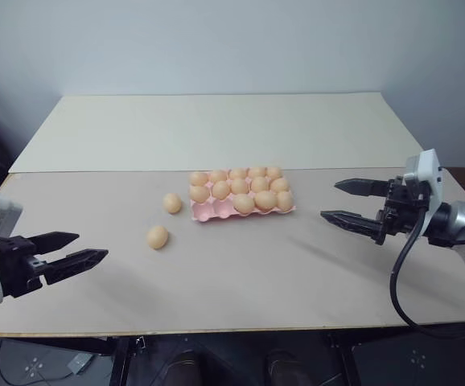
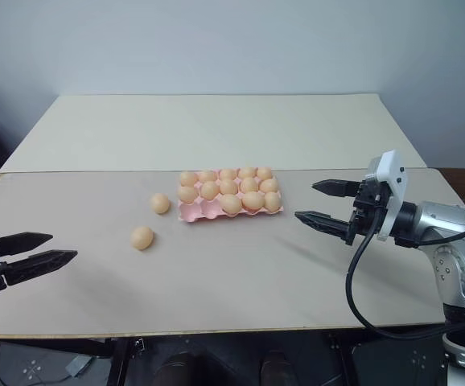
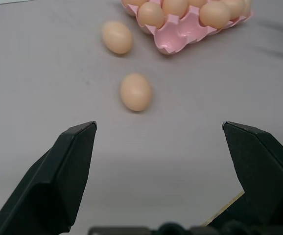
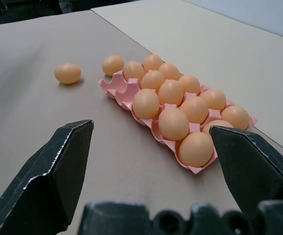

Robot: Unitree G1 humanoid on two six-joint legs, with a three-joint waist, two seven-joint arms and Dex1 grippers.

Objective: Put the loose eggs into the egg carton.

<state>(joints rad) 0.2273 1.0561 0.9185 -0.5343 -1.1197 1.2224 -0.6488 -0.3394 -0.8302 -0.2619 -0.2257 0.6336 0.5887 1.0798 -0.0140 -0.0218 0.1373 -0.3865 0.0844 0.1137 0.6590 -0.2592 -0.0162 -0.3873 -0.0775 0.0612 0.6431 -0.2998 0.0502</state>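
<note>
Left of the egg carton [image 1: 241, 198], the left gripper [image 1: 76, 251] hangs wide open, holding nothing. Two loose eggs lie on the table [image 1: 297, 265]: one [image 1: 157, 236] nearer, another [image 1: 172, 203] just beside the carton's left end. Right of the carton, the right gripper [image 1: 343, 201] gapes equally empty.

A plain pale wall [image 1: 232, 40] stands behind the beige table [image 1: 216, 129] (dark floor [image 1: 240, 362] below).
</note>
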